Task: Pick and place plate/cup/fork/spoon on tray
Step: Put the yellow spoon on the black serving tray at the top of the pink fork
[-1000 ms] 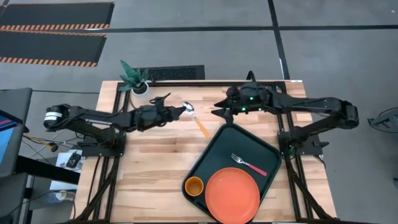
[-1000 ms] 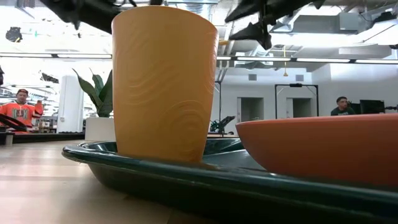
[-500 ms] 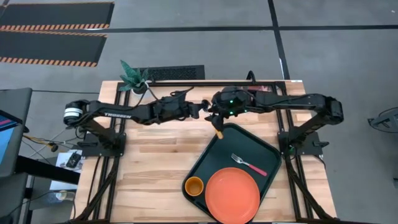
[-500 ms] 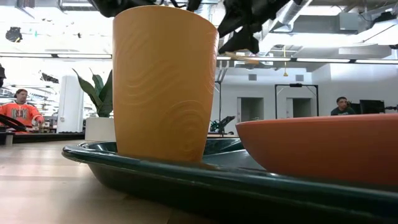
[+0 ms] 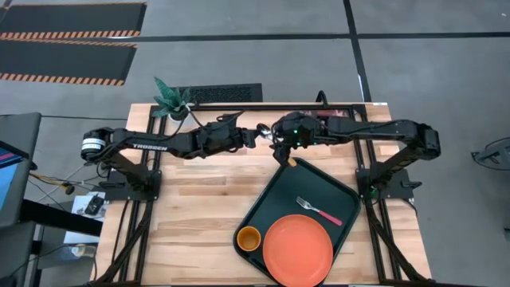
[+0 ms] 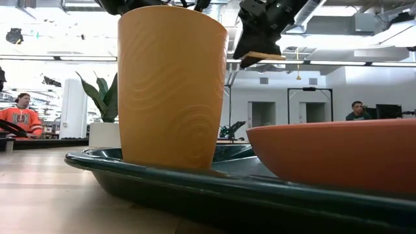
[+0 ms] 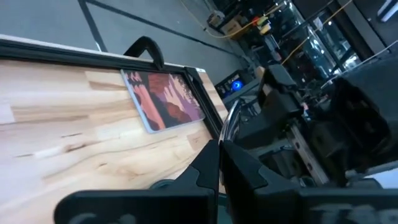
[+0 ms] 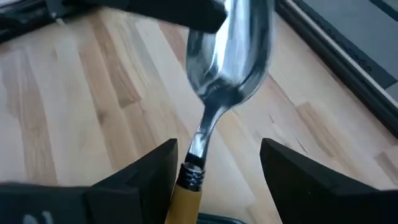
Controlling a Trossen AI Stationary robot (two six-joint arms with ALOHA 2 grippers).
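Spanning the room's grey floor, wooden table point(image 5: 199, 207)

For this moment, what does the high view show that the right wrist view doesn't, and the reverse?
Only the high view shows the tray carrying the plate, cup and fork, with the potted plant at the table's far edge. Only the right wrist view shows the spoon close up: its shiny bowl, thin neck and yellow handle between the right claw's fingers. Both show the spoon held between the two claws, and the wooden table.
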